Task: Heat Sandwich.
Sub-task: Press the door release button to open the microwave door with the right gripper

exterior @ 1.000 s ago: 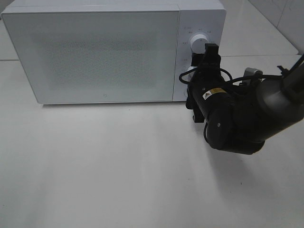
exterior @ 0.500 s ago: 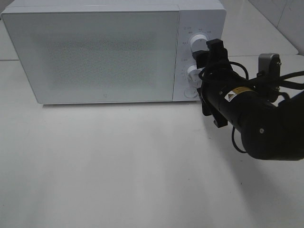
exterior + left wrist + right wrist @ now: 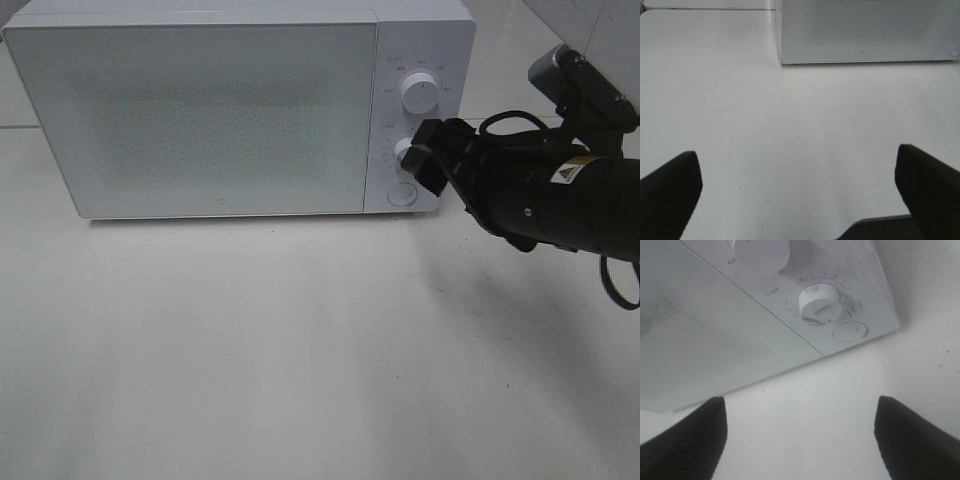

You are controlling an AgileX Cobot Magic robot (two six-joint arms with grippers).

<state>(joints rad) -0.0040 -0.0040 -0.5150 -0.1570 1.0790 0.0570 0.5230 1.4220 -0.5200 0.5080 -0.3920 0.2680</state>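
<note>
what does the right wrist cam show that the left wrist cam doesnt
Only the right wrist view: the control panel with the lower dial, the round button beside it and part of the upper dial, framed by the open right gripper. Only the left wrist view: the open left gripper over a wide stretch of table. Both: the microwave with its mesh door shut, and the white table.

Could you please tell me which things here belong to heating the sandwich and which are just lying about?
Job: microwave, door shut; its lower dial; right gripper, open, facing that dial. Sandwich not in view.
Not in use: left gripper, open above the white table.
</note>
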